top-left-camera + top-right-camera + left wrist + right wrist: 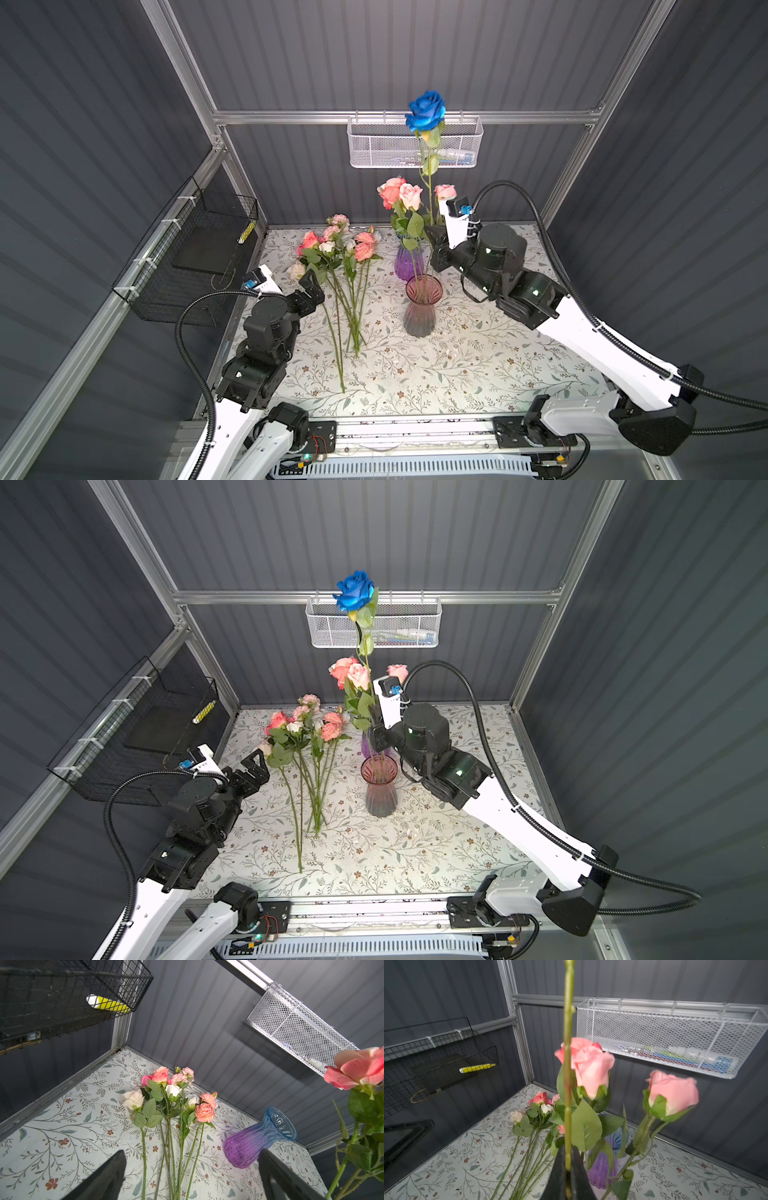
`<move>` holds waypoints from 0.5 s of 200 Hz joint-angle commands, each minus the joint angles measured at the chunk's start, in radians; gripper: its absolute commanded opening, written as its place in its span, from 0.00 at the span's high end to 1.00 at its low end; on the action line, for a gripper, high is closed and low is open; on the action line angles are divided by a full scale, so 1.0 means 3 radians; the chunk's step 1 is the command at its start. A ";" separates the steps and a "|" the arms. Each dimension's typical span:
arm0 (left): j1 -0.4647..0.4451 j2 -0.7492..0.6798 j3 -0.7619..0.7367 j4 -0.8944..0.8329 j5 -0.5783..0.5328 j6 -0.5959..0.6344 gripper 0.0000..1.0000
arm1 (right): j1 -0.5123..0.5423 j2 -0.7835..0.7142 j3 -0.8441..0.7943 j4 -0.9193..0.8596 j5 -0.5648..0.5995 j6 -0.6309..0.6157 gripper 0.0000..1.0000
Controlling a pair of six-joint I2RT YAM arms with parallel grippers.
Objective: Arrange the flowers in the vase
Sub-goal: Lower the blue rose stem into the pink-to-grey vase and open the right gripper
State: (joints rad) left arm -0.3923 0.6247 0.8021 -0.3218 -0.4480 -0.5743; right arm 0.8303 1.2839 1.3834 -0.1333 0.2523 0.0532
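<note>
A deep blue rose (426, 110) (355, 590) stands upright on a long stem (568, 1043), and my right gripper (433, 235) (376, 725) (566, 1151) is shut on that stem just above the pink glass vase (420, 316) (380, 796). Three pink roses (399, 193) (591, 1068) stand in that vase. More flowers (332, 253) (303, 729) (170, 1095) lie in a bunch on the table, heads toward the back. My left gripper (311, 286) (255, 764) (192, 1152) hovers open beside their stems, holding nothing.
An empty purple-blue vase (409, 262) (249, 1142) stands right behind the pink one. A black wire basket (195, 253) hangs on the left wall and a white mesh basket (415, 143) on the back rail, behind the blue rose. The table (478, 361) has a floral cover.
</note>
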 commanded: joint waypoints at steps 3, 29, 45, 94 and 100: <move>-0.0009 0.0052 -0.0017 0.0002 0.0036 -0.0072 0.01 | -0.0032 -0.0135 -0.0317 0.0358 0.0112 0.0165 0.91; -0.0011 0.0128 -0.0049 0.0049 0.0089 -0.0104 0.01 | -0.0037 -0.0216 -0.0667 0.0459 0.0151 0.0380 0.88; -0.0009 0.0183 -0.0070 0.0091 0.0135 -0.0128 0.01 | -0.0037 -0.0240 -0.0798 0.0437 0.0272 0.0506 0.86; -0.0009 0.0375 -0.0055 0.0191 0.0248 -0.0216 0.01 | -0.0037 -0.0289 -0.0998 0.0383 0.0283 0.0625 0.77; -0.0007 0.0391 -0.0055 0.0205 0.0258 -0.0230 0.01 | -0.0037 -0.0287 -0.1010 0.0384 0.0262 0.0635 0.76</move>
State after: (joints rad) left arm -0.3923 0.7307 0.7914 -0.2985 -0.3988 -0.6147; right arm 0.8207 1.2186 1.0973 -0.0475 0.3225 0.2096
